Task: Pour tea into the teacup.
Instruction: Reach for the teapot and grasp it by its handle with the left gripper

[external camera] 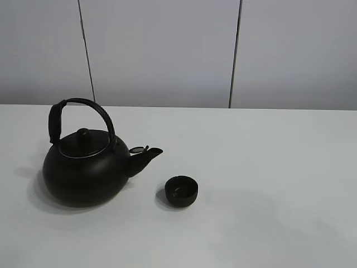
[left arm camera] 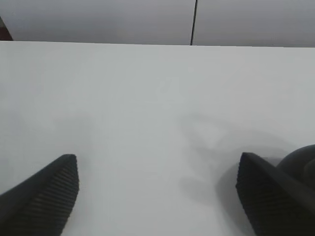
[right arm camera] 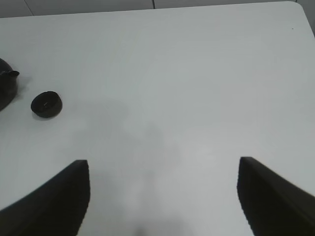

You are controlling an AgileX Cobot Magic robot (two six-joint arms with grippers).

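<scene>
Left gripper (left arm camera: 157,167) hangs over bare bench with its jaws spread wide and nothing between them, and the right gripper (right arm camera: 163,168) is just as wide and just as empty, so we judge that we are at the very start, with the approach not yet made. The teacup (external camera: 181,191) sits upright on the bench (external camera: 268,167), in front of the kettle's spout (external camera: 146,156) and a little to the right of it, near but not touching. We see no tea flowing, and we cannot tell whether anything is in the cup. The kettle (external camera: 83,173) stands upright to the left of the cup, lid on, its arched handle (external camera: 83,103) raised and clear on every side. Since the kettle is on the left arm's side and its dark flank shows just beside one finger in the left wrist view, we expect the next move calls for that gripper to rise and close around the handle, then lift and tip the spout over the cup. Open bench spreads to the right and toward us. The far edge meets the wall (external camera: 162,50), well apart from both things.
</scene>
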